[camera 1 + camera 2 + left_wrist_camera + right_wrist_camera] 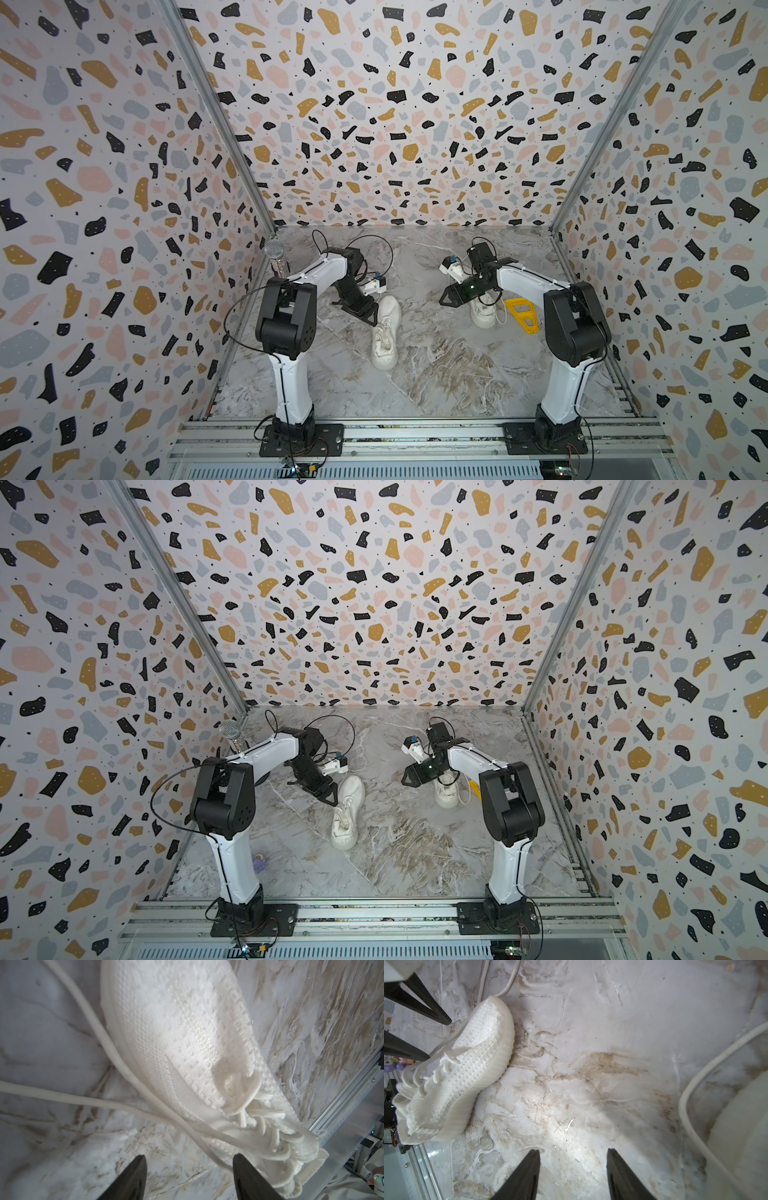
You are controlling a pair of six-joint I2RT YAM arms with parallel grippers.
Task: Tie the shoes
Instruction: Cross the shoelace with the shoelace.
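Centre shoe [385,332] is lying mid-surface [436,374], long axis running front-to-back, toe pointing toward the back wall. Second shoe [483,315] is sitting partly hidden beneath right jaws, heading unclear. Left jaws and right jaws are hanging released, gripping nothing.

1. 2 white arms reach from a front rail over a marbled tabletop [436,374] enclosed by terrazzo-patterned walls.
2. The central shoe [386,332] lies lengthwise with its toe toward the back wall. The left gripper [370,316] sits just beside that toe.
3. The second shoe [484,313] is partly hidden under the right arm's wrist. The right gripper [445,298] points away from it, and a yellow plastic piece [523,314] lies just beside it.
4. A silver microphone [275,255] stands upright by the left wall.
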